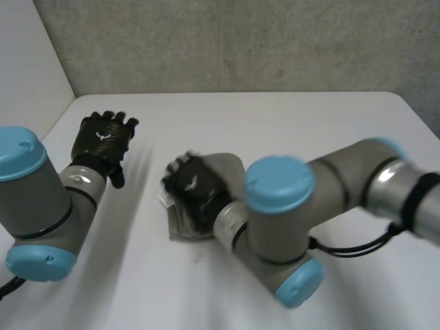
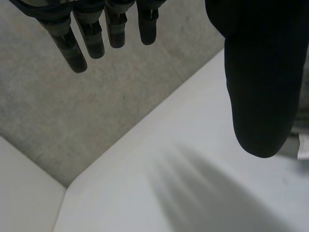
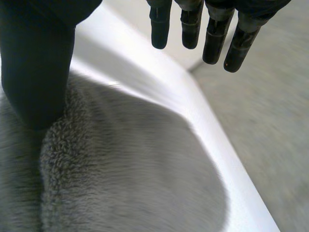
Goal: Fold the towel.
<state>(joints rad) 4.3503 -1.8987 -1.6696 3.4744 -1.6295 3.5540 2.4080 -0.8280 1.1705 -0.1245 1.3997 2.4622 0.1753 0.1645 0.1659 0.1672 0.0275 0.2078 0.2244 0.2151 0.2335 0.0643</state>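
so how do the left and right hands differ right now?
The left hand is over bare table, apart from the towel; the right hand is directly over the grey towel. The left hand sits near the table's left side; the right hand is near its middle. Shared: both are black, with fingers straight, gripping nothing.

Both the left arm (image 1: 41, 199) and right arm (image 1: 330, 182) are thick grey cylinders with light-blue caps (image 1: 280, 184). The left robot hand (image 1: 103, 137) is black, its back glossy with small pale marks. The right robot hand (image 1: 196, 189) matches, with slim segmented fingers (image 3: 159, 29) and a broad smooth thumb (image 3: 36, 63).
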